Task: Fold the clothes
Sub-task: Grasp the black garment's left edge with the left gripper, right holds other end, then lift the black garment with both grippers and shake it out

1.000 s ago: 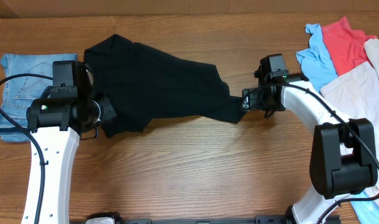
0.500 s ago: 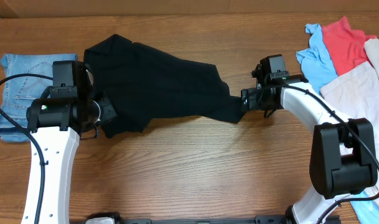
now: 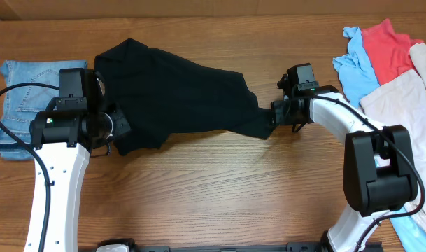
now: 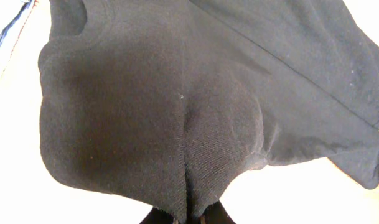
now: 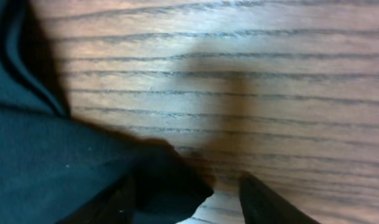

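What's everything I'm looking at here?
black shirt: one, black, mid-table between the arms
jeans: one pair, blue denim, folded, left edge
light blue garment: one, light blue, right-hand heap
red garment: one, red, same heap
beige garment: one, beige, same heap, right edge
table: one, brown wood, under everything
left arm: one, white and black, jaws shut on shirt's left end
right arm: one, white and black, jaws open around shirt's right corner
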Action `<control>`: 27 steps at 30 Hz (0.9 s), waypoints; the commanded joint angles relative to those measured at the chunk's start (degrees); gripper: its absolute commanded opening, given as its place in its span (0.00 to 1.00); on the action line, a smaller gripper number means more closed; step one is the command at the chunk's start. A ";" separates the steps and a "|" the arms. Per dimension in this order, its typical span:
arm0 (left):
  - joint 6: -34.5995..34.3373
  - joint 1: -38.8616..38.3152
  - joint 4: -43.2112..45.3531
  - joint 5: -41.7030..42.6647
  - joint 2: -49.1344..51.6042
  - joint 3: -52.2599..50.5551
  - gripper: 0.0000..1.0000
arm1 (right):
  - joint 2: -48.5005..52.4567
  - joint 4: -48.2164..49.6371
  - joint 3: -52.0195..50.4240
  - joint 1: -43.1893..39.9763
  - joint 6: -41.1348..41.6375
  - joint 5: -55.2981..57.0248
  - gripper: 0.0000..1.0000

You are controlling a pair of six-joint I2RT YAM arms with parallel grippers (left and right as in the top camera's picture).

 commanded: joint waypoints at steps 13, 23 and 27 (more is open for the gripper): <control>1.09 0.24 4.09 1.38 0.09 0.57 0.04 | -4.50 -7.74 5.11 -0.20 1.07 8.04 0.04; 5.05 0.26 5.11 1.64 0.09 20.83 0.04 | -20.04 -24.11 32.94 -4.15 2.49 17.00 0.04; 5.88 0.26 0.02 1.62 0.09 35.04 0.04 | -24.28 -29.83 43.89 -4.68 2.27 18.16 0.04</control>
